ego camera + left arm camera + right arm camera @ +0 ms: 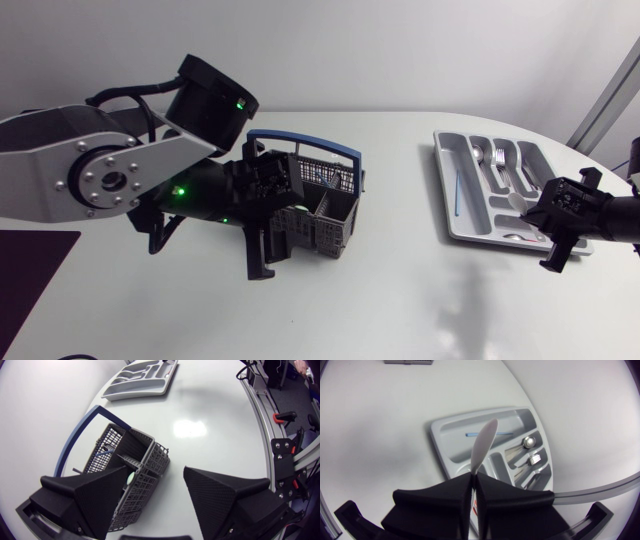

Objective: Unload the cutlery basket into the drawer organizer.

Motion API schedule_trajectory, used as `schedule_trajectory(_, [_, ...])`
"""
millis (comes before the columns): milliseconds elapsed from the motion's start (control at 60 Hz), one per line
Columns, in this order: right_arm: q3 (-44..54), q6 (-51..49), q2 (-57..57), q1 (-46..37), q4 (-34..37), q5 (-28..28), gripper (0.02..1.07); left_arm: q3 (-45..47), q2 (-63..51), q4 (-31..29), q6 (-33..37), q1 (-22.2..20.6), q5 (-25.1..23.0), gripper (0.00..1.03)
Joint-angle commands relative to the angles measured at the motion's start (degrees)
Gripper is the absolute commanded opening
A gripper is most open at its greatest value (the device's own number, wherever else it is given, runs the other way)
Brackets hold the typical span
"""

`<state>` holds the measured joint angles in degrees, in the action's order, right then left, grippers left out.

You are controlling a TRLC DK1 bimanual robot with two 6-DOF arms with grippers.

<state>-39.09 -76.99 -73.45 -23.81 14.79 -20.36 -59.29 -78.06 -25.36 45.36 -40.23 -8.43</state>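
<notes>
The right gripper (472, 479) is clamped on a pale utensil (484, 442) at the edge of the drawer organizer (451, 440). The left gripper (155, 476) is held spread at the cutlery basket (142, 452), with one finger over its compartments.

Your table (400, 310) is plain white. The cutlery basket (325, 215) is mid grey, its walls a fine open lattice of small squares, and its handle (300, 138) is blue. The drawer organizer (446, 185), near the table's far right edge, is plain light grey. In it lie a thin blue stick (457, 196) and shiny silver cutlery (498, 155). Your left gripper (155, 472) and right gripper (474, 476) are both matte black with a finely pebbled surface. The utensil (484, 442) in the right one is pale white. Your left arm (90, 160) is silver-grey with black joints and three green lights (240, 101).
</notes>
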Motion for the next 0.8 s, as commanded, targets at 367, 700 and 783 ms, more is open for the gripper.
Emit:
schedule_trajectory(367, [-1.87, -9.32, -19.80, -6.42, -20.24, 8.49, 0.08, 2.95, 0.72, 0.67, 4.47, 0.24, 2.98, 0.79])
schedule_trajectory(700, [1.39, -13.54, -24.37, -5.54, -27.62, 14.56, 0.63, 4.36, 0.45, 1.72, 6.05, -1.26, 6.32, 0.79])
schedule_trajectory(783, [2.00, -13.45, -24.37, -5.37, -27.62, 15.17, 0.84, 4.44, 0.45, 2.16, 6.32, -1.78, 7.28, 0.79])
